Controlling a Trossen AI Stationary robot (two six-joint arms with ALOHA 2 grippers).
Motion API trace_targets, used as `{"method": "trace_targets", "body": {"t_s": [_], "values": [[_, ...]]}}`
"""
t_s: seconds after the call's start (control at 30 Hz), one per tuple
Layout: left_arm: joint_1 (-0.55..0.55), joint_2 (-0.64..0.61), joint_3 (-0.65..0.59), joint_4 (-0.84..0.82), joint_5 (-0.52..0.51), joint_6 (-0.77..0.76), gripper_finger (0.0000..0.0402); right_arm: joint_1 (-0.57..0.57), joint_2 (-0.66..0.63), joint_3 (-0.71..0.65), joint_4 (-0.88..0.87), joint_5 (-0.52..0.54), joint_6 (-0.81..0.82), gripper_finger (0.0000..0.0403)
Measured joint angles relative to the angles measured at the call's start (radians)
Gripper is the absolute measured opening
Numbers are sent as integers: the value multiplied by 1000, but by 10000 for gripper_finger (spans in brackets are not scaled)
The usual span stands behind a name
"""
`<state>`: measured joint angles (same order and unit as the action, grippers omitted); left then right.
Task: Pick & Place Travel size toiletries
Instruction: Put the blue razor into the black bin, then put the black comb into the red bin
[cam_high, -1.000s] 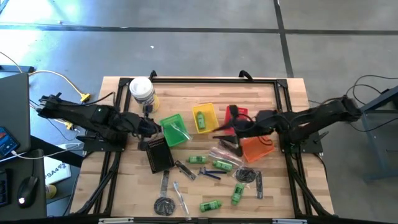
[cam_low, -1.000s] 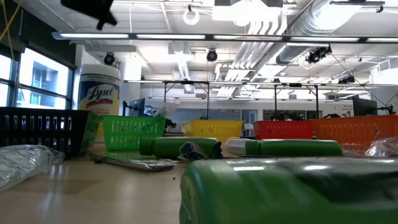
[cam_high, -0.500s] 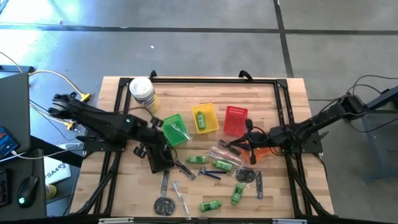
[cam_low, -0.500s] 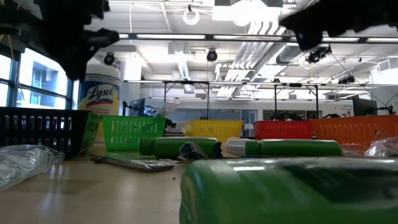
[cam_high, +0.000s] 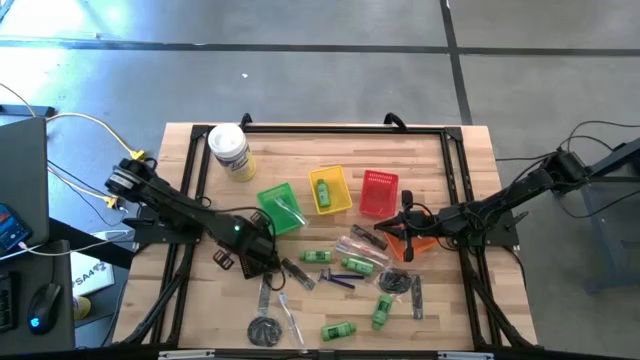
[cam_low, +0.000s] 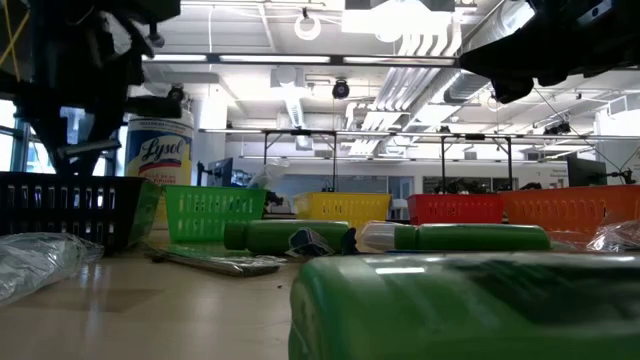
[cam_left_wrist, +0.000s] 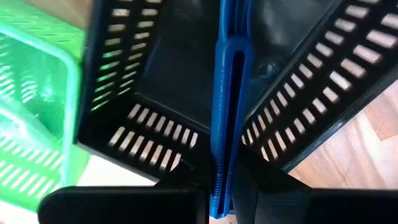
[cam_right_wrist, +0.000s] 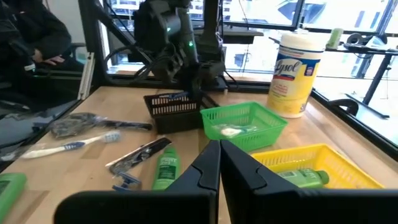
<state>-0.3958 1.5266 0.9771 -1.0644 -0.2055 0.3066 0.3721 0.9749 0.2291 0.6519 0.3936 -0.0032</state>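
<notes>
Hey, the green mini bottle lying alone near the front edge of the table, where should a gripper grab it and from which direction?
Grip the green mini bottle across the middle of its body, coming straight down from above. It lies flat on its side on the bare table, long axis roughly left-right in the high view, so the jaws should close across its narrow width. Nothing touches it; the toothbrush lies apart.

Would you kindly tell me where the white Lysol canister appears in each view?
High: white Lysol canister at the table's far left corner.
Low: left side, behind the green basket.
Left wrist: not in it.
Right wrist: upper right.
Shared landmark: the green basket, in all four.
</notes>
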Motion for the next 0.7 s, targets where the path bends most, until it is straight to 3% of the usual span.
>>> {"method": "trace_targets", "body": {"t_s": [0.3,0.7], "values": [[3,43,0,2,-9,27,27,0,0,0,15,-4,-1,4],[2,43,6,-30,-45,-38,173,0,1,0,19,-30,-1,3]]}}
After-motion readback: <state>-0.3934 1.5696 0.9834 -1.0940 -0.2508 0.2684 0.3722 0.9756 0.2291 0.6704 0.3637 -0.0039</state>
